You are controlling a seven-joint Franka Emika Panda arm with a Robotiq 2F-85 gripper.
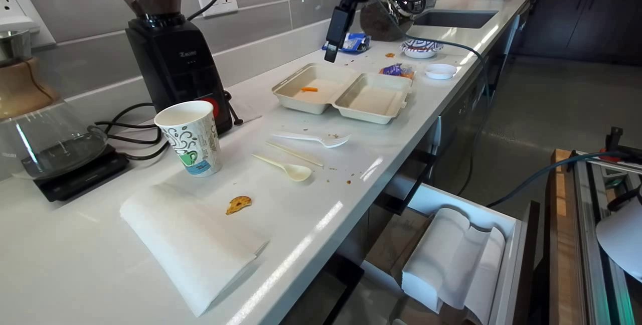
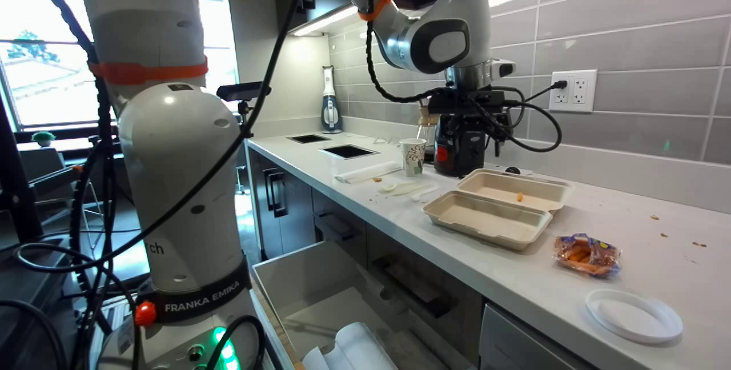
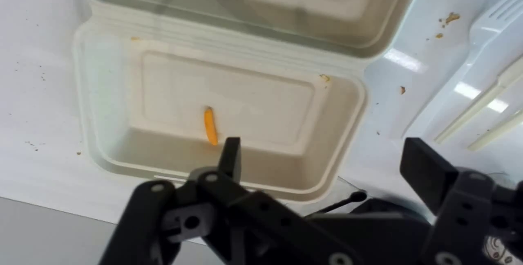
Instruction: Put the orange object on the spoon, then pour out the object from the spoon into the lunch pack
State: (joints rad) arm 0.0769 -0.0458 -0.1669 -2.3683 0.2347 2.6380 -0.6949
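Observation:
The lunch pack (image 1: 368,95) lies open on the counter, its two cream halves side by side; it also shows in an exterior view (image 2: 485,227) and the wrist view (image 3: 220,54). The small orange object (image 3: 211,126) lies in its wall-side half, and shows in both exterior views (image 1: 309,89) (image 2: 519,196). The pale spoon (image 1: 297,172) lies on the counter beside the lunch pack, bowl toward the front edge; only part of its handle (image 3: 496,134) shows in the wrist view. My gripper (image 3: 327,150) is open and empty, above the lunch pack's wall side.
A white fork (image 1: 331,141) and a pale knife (image 1: 295,154) lie beside the spoon. A paper cup (image 1: 193,139), a black grinder (image 1: 183,64) and a folded white paper (image 1: 185,239) stand or lie nearby. A carrot bag (image 2: 587,254) and white lid (image 2: 634,316) lie beyond the pack.

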